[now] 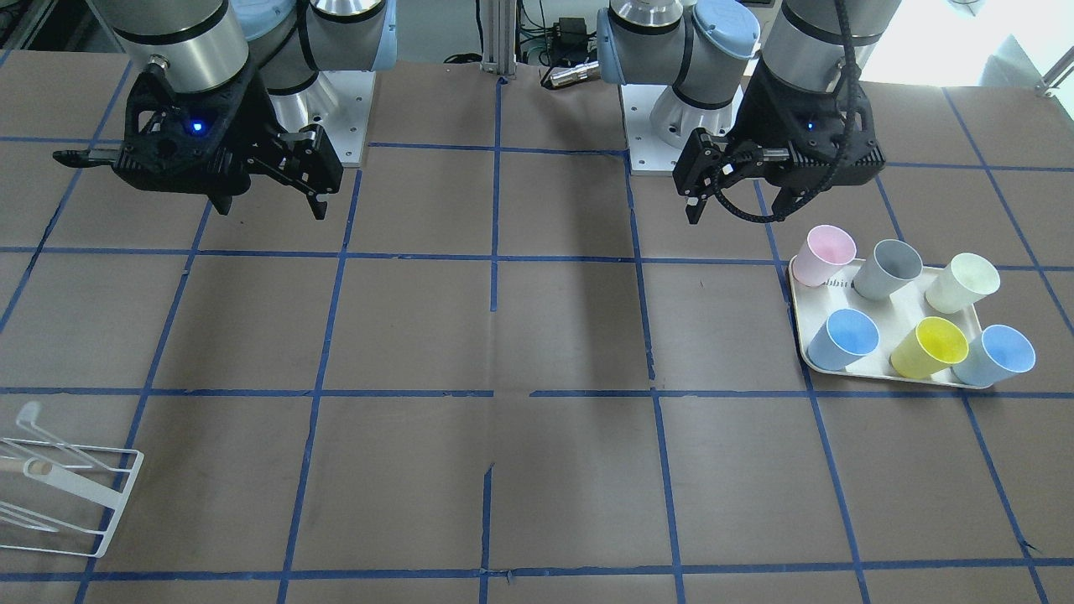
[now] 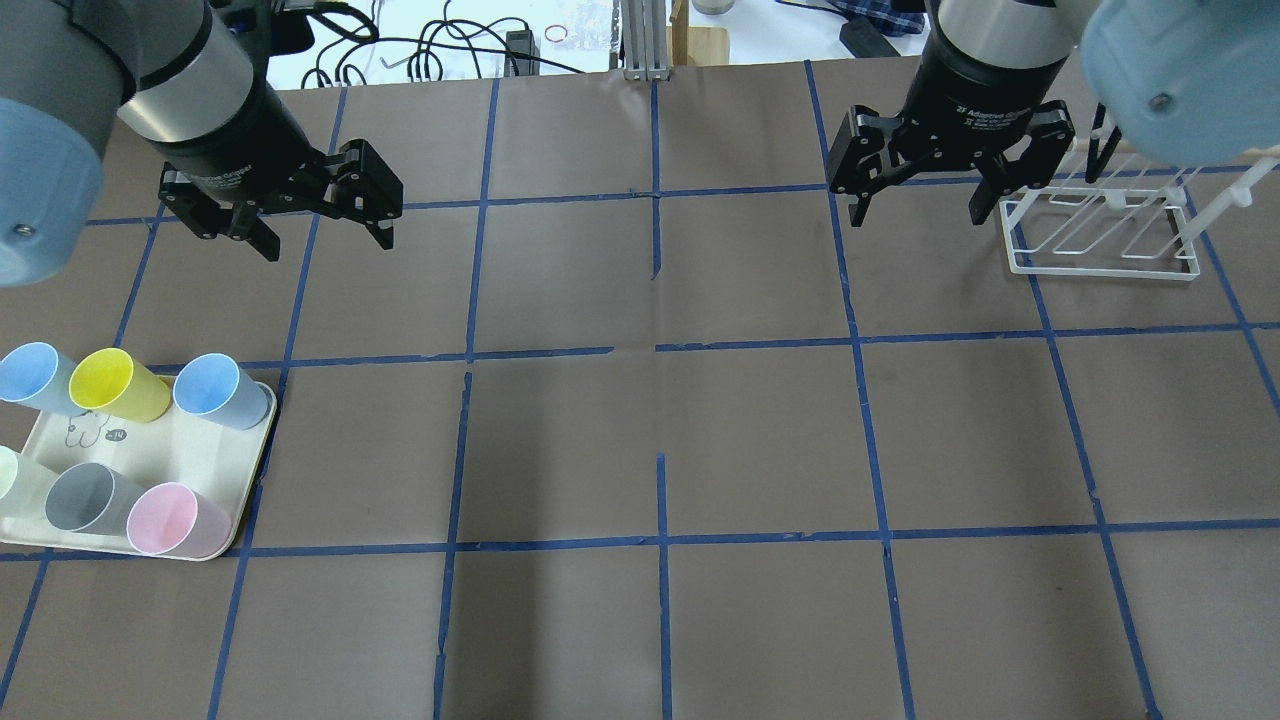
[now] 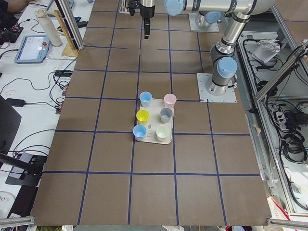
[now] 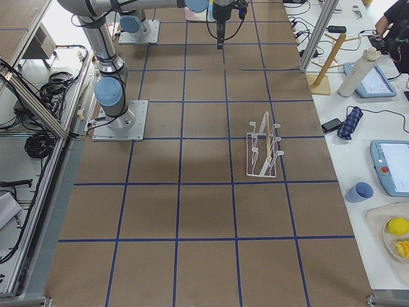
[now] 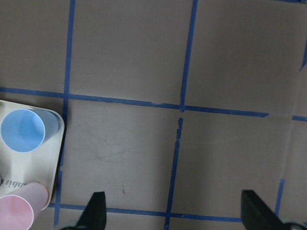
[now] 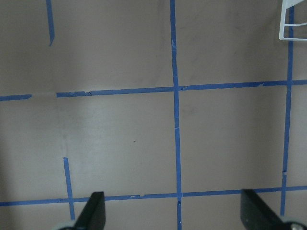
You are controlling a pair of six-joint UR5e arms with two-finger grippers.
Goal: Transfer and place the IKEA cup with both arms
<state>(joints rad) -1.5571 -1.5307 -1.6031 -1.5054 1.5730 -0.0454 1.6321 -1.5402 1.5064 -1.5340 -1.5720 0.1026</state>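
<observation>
I look down on the counter (image 2: 700, 440) from behind the robot (image 3: 222, 72), and from across, facing it; both show the tray (image 2: 190, 455). Two far cameras watch from the ends. Cameras on the left hand (image 5: 172, 211) and right hand (image 6: 172, 211) look straight down, close.
</observation>
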